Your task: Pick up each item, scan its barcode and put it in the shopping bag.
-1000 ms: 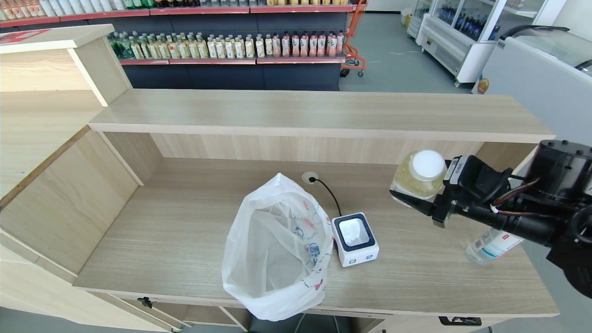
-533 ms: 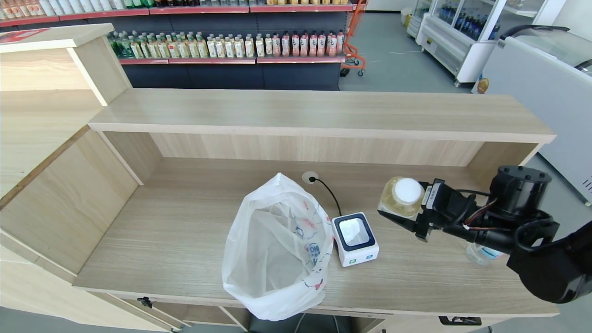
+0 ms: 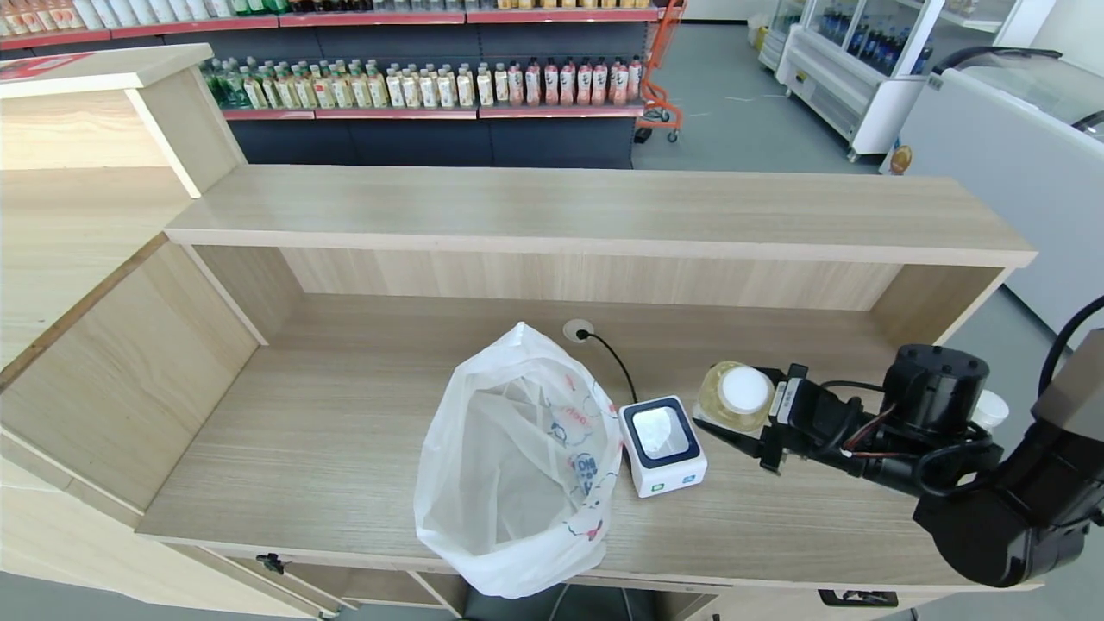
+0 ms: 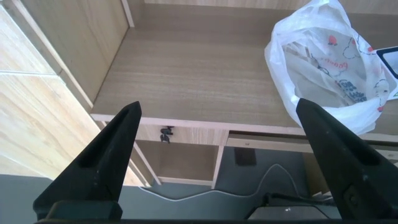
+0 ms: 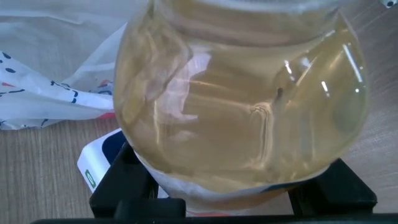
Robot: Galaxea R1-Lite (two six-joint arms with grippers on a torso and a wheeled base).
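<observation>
Head view: right gripper (image 3: 723,416) clamping pale-yellow bottle (image 3: 743,390), white cap up, hovering just beside scanner (image 3: 661,444), at its 3 o'clock. Shopping bag (image 3: 517,466) standing open, touching scanner at its 9 o'clock.

Left wrist view: left gripper (image 4: 217,106) hanging spread wide, empty, in front of counter (image 4: 186,74).

Right wrist view: bottle's round belly bulging past dark fingers, scanner close behind it.

Risks, judging: smooth round body slipping or twisting in grip; barcode facing away from scanner window, scan failing; bottle bumping scanner into limp bag.

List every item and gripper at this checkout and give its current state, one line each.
bottle, capped, upright, gripped just right of the scanner
right gripper, shut on bottle
left gripper, open, holding nothing
shopping bag, mouth open, standing on the counter
scanner, window facing up, cable attached
</observation>
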